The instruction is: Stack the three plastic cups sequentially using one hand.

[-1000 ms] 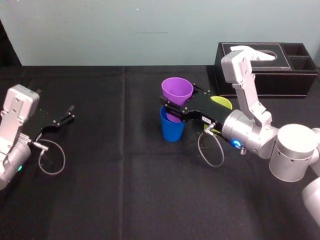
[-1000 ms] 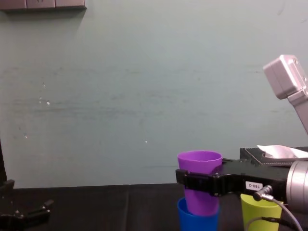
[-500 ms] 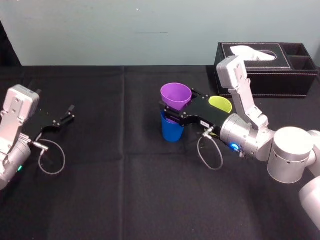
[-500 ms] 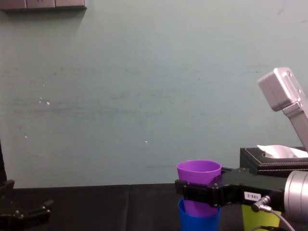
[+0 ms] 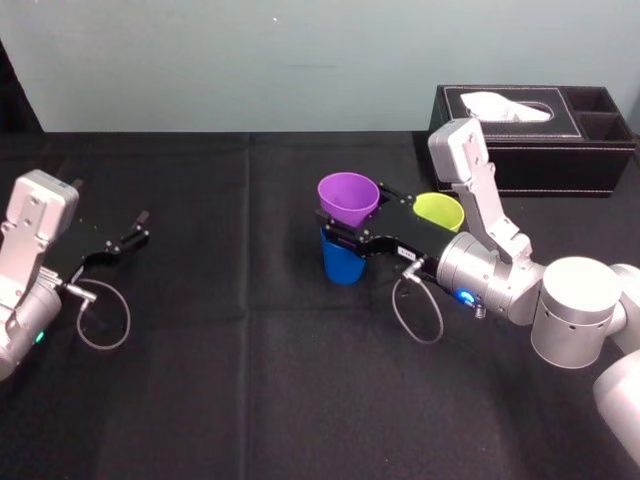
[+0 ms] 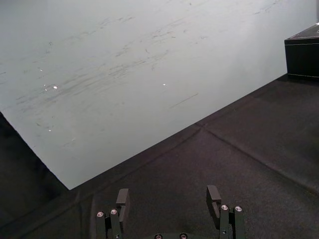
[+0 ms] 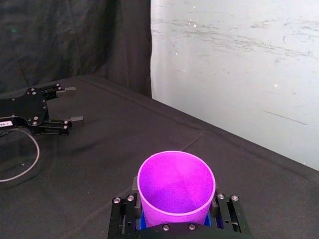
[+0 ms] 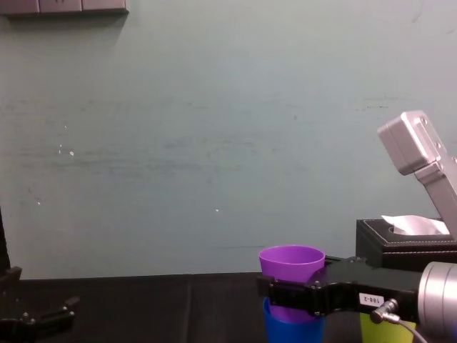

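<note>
Purple cup (image 5: 348,193) | clamped between right gripper (image 5: 352,214) fingers | in blue cup (image 5: 343,265) | left gripper (image 5: 139,228) spread

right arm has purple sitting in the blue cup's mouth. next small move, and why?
Probably open the right gripper now: its jaws are shut on the purple cup, whose base is inside the blue cup while much of its wall stands above the blue rim. Left gripper sits parked at far left.
</note>
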### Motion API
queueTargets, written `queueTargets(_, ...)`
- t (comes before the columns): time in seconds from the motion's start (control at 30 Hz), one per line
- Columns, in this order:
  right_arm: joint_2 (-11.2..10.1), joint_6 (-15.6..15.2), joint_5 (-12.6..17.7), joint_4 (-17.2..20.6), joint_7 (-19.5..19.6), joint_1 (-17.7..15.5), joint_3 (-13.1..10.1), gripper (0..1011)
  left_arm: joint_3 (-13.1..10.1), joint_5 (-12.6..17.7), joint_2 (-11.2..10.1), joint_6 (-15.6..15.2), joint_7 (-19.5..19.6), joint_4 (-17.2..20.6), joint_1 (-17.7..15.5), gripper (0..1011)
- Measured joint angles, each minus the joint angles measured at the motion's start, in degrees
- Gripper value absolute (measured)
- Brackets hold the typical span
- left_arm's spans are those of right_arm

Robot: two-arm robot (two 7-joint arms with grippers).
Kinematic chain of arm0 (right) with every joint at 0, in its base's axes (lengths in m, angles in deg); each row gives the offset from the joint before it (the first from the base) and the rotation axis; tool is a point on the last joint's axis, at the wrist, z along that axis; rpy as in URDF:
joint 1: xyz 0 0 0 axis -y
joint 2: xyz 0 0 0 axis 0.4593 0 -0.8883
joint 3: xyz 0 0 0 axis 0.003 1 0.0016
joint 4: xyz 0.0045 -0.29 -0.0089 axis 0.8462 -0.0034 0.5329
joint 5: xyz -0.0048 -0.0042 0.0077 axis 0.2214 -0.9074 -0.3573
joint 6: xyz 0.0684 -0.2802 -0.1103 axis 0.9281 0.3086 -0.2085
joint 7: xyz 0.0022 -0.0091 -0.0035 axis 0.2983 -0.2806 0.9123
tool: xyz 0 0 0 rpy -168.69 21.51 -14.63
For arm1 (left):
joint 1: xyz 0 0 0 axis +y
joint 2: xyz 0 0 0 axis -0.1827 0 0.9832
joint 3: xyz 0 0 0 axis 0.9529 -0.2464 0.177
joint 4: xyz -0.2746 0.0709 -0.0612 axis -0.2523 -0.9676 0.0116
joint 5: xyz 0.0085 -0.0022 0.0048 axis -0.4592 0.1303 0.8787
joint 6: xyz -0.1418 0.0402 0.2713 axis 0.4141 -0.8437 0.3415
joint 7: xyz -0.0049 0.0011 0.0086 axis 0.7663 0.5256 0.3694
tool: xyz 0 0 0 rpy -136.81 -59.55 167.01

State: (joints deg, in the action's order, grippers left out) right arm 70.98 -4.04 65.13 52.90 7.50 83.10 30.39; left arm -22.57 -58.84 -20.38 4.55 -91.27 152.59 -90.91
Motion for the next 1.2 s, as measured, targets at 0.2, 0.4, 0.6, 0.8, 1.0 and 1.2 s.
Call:
queueTargets(0.2, -0.03, -0.04, 0.0, 0.19, 0.1, -0.09, -0.05, 836, 0.0, 0.0, 0.0, 0.0, 0.0, 0.0, 0.0, 1011)
queueTargets(0.4, -0.06, -0.07, -0.01, 0.31, 0.31, -0.14, -0.09, 1002, 0.0, 0.0, 0.0, 0.0, 0.0, 0.0, 0.0, 1011)
queueTargets(0.6, -0.1, -0.1, -0.06, 0.39, 0.41, -0.18, -0.12, 1003, 0.0, 0.0, 0.0, 0.0, 0.0, 0.0, 0.0, 1011)
queueTargets(0.8, -0.91, 0.19, -0.48, 3.07, 1.19, -1.17, -0.73, 1003, 0.0, 0.0, 0.0, 0.0, 0.0, 0.0, 0.0, 1011)
queueTargets(1.0, -2.39, -0.41, -0.52, 7.57, 2.48, -3.69, -2.2, 1003, 0.0, 0.0, 0.0, 0.0, 0.0, 0.0, 0.0, 1011)
queueTargets(1.2, -4.56, -1.87, -0.38, 13.68, 3.89, -7.94, -3.94, 1003, 0.0, 0.0, 0.0, 0.0, 0.0, 0.0, 0.0, 1011)
